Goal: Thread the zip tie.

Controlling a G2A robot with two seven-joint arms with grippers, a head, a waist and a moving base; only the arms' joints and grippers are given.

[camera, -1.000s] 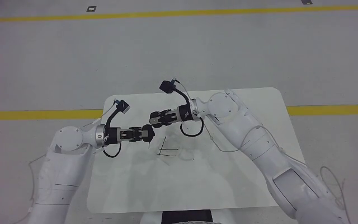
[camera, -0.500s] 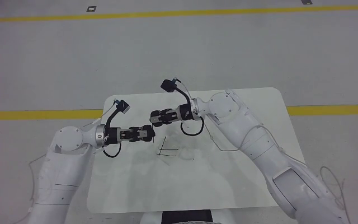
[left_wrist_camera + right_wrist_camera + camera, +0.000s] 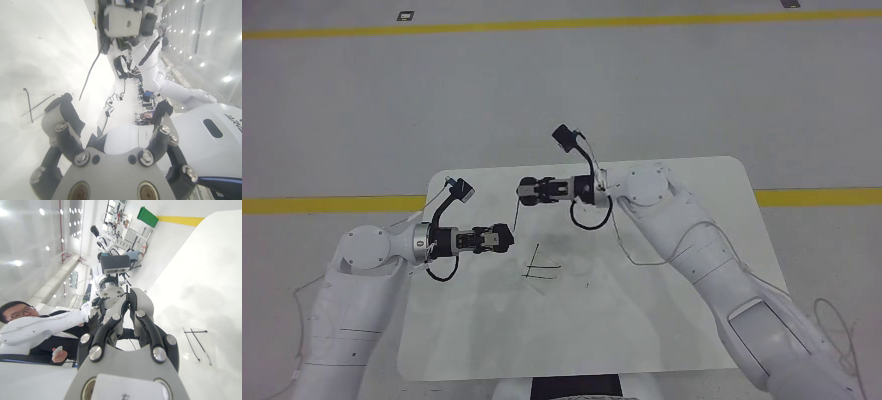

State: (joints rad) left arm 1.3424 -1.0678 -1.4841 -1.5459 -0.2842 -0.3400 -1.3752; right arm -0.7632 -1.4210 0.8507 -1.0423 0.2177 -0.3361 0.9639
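My right gripper [image 3: 523,190] hovers over the far middle of the white table [image 3: 672,330], shut on a black zip tie [image 3: 515,213] that sticks out sideways from it toward the table's near side. In the left wrist view this zip tie [image 3: 90,70] sticks out free, its tip above the table. My left gripper [image 3: 508,238] is a little nearer and to the left, open, with nothing between its fingers [image 3: 66,109]. In its own wrist view the right gripper [image 3: 129,292] has its fingers pressed together.
Three spare black zip ties [image 3: 540,266] lie crossed on the table just right of the left gripper; they are also visible as zip ties [image 3: 30,108] and zip ties [image 3: 194,340] in the wrist views. The table's near half and right side are bare.
The right gripper has pulled away from the left gripper toward the table's far edge, taking the zip tie with it. The left arm has stayed almost still.
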